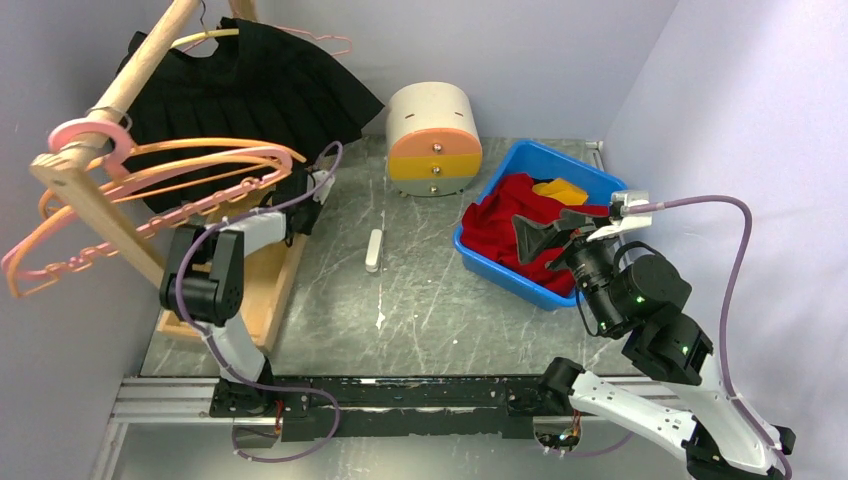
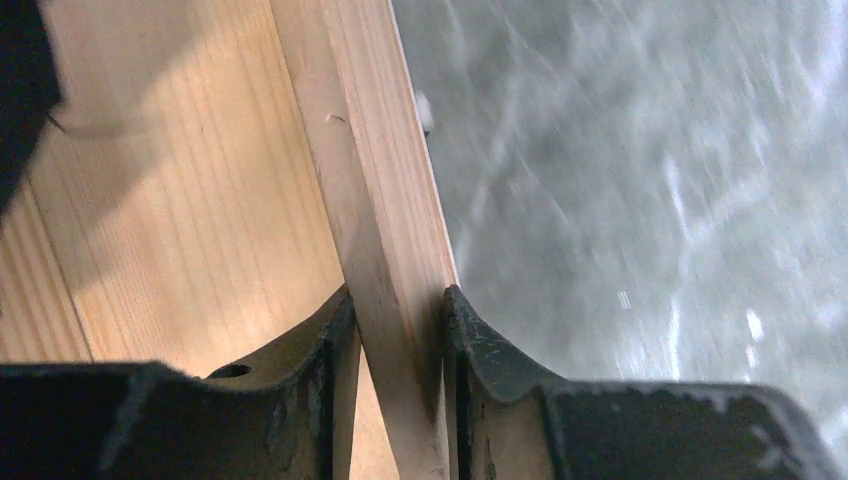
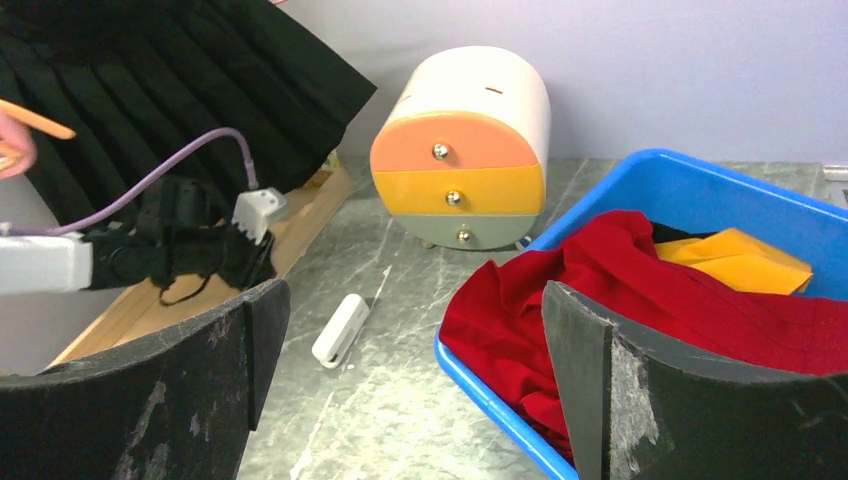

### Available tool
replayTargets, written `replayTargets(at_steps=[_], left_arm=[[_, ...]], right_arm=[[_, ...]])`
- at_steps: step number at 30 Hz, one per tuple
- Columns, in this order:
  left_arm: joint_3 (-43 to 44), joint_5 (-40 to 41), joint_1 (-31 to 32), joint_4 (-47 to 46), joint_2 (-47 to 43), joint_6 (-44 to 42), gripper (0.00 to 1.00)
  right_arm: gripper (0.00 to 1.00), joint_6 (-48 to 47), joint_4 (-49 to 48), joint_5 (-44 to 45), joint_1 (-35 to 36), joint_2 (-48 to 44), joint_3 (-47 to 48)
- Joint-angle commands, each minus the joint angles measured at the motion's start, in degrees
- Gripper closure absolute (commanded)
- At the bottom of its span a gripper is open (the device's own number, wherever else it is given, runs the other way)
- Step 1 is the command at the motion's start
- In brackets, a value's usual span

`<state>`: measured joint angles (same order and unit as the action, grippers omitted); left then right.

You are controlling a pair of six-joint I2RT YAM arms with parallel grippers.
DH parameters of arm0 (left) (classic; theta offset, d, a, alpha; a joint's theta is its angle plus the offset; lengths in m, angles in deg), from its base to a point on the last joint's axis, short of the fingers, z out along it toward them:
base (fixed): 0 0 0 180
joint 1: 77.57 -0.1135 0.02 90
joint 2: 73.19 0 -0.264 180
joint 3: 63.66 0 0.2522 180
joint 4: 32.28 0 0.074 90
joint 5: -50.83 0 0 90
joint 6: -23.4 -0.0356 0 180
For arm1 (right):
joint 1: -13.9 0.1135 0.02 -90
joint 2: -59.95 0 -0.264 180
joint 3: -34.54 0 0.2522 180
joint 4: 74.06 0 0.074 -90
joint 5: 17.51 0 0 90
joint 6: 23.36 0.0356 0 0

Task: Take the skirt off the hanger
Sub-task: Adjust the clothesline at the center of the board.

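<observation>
A black pleated skirt (image 1: 250, 90) hangs from a hanger (image 1: 205, 38) on the wooden rack's top bar (image 1: 150, 50) at the far left; it also shows in the right wrist view (image 3: 200, 90). My left gripper (image 1: 300, 205) is low beside the skirt's hem. In the left wrist view it (image 2: 398, 300) is shut on the raised edge of the rack's wooden base (image 2: 390, 200). My right gripper (image 1: 550, 228) is open and empty above the blue bin, well away from the skirt; its jaws (image 3: 415, 300) stand wide apart.
Several empty pink and orange hangers (image 1: 180, 165) hang on the rack's near end. A rounded drawer unit (image 1: 433, 138) stands at the back centre. A blue bin (image 1: 530, 160) holds red cloth (image 1: 500, 215). A small white object (image 1: 374, 250) lies mid-table.
</observation>
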<state>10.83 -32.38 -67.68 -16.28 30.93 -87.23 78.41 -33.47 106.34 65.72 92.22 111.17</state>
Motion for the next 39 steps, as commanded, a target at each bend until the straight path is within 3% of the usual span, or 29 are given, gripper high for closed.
replayTargets(at_steps=[1, 7, 28, 29, 34, 39], left_arm=[[-8.3, -4.0, 2.5, -0.6, -11.5, -12.8, 0.90], [-18.9, -4.3, 4.8, -6.8, -22.4, -18.4, 0.91], [-3.8, -2.7, 15.2, -4.3, -10.3, -8.0, 0.92], [-3.9, -2.4, 15.2, -4.1, -10.6, -7.0, 0.89], [-3.7, -0.7, 15.2, 1.1, -14.2, -0.2, 0.52], [-5.4, -5.5, 16.3, 6.7, -21.2, 6.4, 0.23]], right_arm=[[0.00, -2.4, -1.6, -0.2, 0.0, 0.0, 0.5], [0.00, -4.0, -2.5, -1.9, 0.0, -0.3, 0.8], [0.00, -1.1, -2.4, -4.2, 0.0, 1.8, 0.9], [0.00, -0.8, -2.4, -4.4, 0.0, 1.7, 0.9], [0.00, -0.3, -2.7, -4.2, 0.0, 1.5, -0.4], [0.00, -0.4, -3.0, -5.2, 0.0, 4.1, -0.1]])
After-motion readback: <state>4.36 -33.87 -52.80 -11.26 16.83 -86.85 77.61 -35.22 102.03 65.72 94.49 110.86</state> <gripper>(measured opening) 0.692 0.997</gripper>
